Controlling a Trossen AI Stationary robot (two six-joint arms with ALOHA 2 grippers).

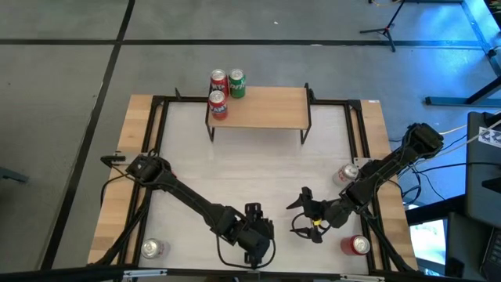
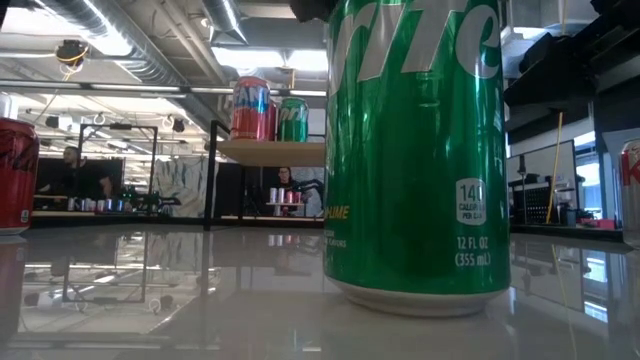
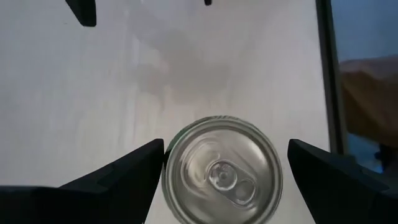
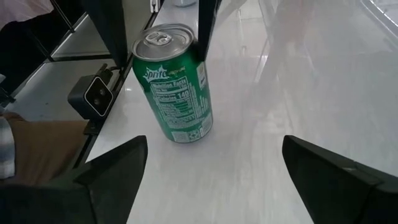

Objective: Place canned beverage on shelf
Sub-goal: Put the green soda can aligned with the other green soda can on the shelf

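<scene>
A green Sprite can (image 4: 175, 84) stands upright on the white tabletop near its front edge; it fills the low view (image 2: 415, 150). My left gripper (image 3: 226, 149) hangs open over the can, pointing steeply down, one finger on each side of its silver top (image 3: 221, 171). In the high view the gripper (image 1: 254, 235) hides the can. My right gripper (image 1: 297, 218) waits open a little to the right, facing the can. The shelf (image 1: 266, 108) stands at the far side; two red cans (image 1: 218, 81) (image 1: 218, 104) and a green one (image 1: 236, 83) stand at its left end.
Loose cans stand on the table: one at the front left (image 1: 153, 248), a red one at the front right (image 1: 356, 245), and one by the right rail (image 1: 347, 174). Black frame rails (image 1: 156, 125) run along the table's sides. Bare white tabletop (image 1: 258, 168) lies between the grippers and the shelf.
</scene>
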